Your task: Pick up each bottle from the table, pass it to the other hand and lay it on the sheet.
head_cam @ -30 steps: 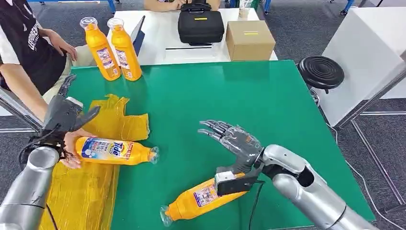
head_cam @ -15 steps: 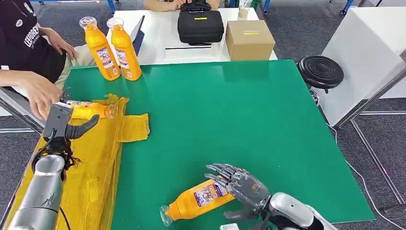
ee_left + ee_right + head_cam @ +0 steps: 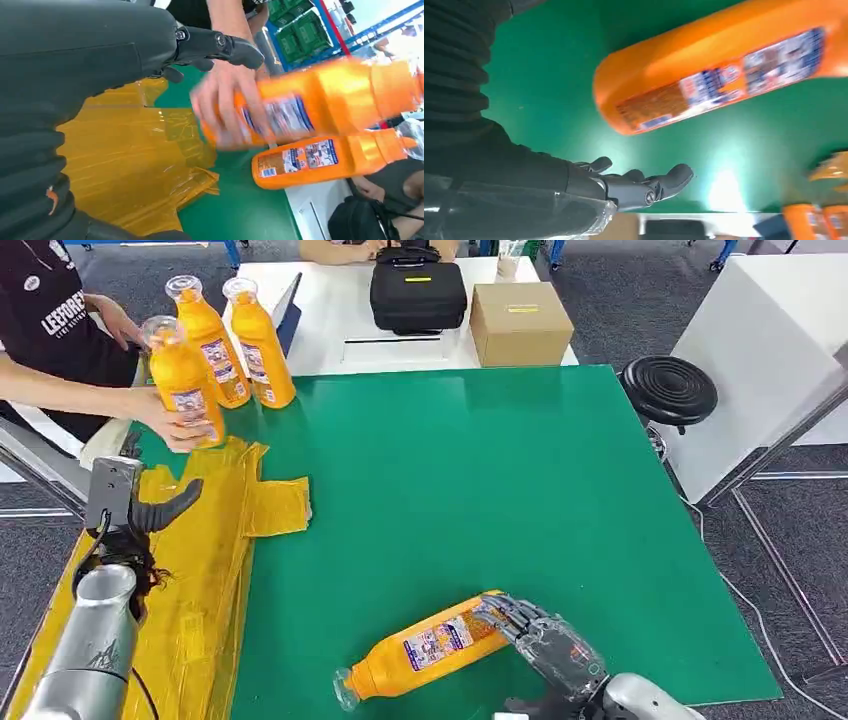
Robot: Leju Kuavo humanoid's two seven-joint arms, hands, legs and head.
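Plainly, the right hand, fingers spread, flanks the lying orange detergent bottle at three o'clock; an uncentred grasp could roll it.

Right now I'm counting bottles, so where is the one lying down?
In the head view, the lying bottle is on the green table near its front edge, just left of the right hand, cap toward the yellow sheet.
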